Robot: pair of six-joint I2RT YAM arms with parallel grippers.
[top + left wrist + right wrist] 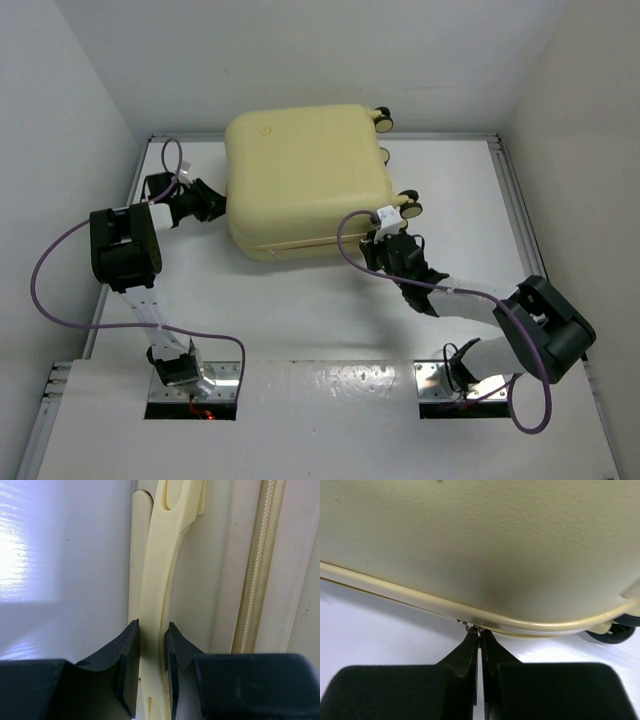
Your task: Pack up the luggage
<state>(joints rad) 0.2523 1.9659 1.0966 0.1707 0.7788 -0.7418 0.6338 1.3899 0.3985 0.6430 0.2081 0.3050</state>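
Observation:
The luggage (305, 180), a pale yellow hard-shell suitcase, lies flat and closed in the middle of the table. My left gripper (215, 203) is at its left side, jaws shut on the pale yellow side handle (152, 580), which fills the narrow gap between the black fingers (127, 655). My right gripper (388, 238) is at the near right corner. Its jaws are pressed together on the small metal zipper pull (469, 626), right under the shell's seam (420, 597). The lining and contents are hidden.
Black-and-cream wheels (408, 208) stick out on the suitcase's right side, one close to my right gripper. The zipper track (257, 580) runs beside the handle. White walls enclose the white table (300, 310) on three sides.

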